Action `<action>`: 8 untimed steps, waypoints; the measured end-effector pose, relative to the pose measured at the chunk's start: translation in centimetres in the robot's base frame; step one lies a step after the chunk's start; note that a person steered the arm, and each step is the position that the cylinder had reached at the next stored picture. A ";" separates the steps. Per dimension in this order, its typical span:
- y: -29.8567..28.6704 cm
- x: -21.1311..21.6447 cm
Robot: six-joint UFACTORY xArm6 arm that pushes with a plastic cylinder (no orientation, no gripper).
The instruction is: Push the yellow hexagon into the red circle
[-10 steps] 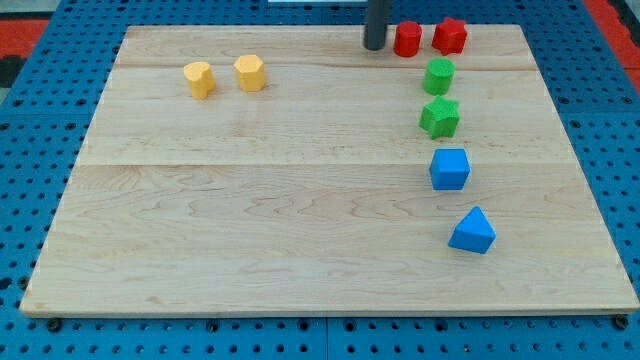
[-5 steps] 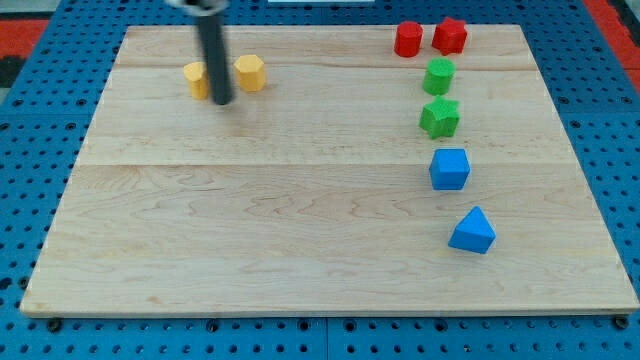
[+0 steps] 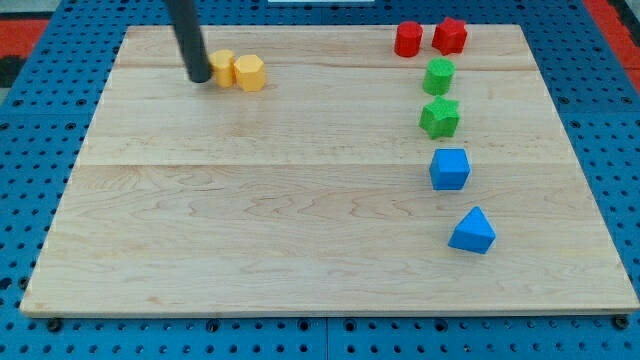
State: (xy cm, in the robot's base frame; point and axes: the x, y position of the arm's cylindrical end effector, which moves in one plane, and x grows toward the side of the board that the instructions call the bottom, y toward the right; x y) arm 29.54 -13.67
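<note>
Gripper: none on this arm, so no open or shut state to report; you only have a dark rod (image 3: 188, 38) coming down from the view's top. My tip (image 3: 199, 77) sits on the worktop (image 3: 250, 220) near its top-left part, pressed against the view's left side of a yellow block (image 3: 221, 68); that block's shape is partly hidden by the rod, can't tell it.

Just right of that block, touching or nearly touching it, you see the yellow hexagon (image 3: 250, 73). So from the view's left: tip, yellow block, yellow hexagon, all in one short row.

Red circle (image 3: 407, 39) is well apart from the hexagon, far over toward the view's top right, close to the worktop's top edge. Red star (image 3: 449, 36) sits just beside it on the right, nearly touching.

Below the red pair, a column runs down the right side: green round-ish block (image 3: 438, 75), then green star (image 3: 439, 117) right under it, then blue cube (image 3: 449, 169), then blue triangle block (image 3: 472, 231) lowest and a bit further right. Those four are each apart from their neighbours.

Worktop is light wood planks, resting on a blue pegboard (image 3: 40, 150) that shows on all sides.
</note>
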 end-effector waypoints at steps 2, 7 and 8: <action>12.9 -0.1; 20.4 0.3; 10.6 0.8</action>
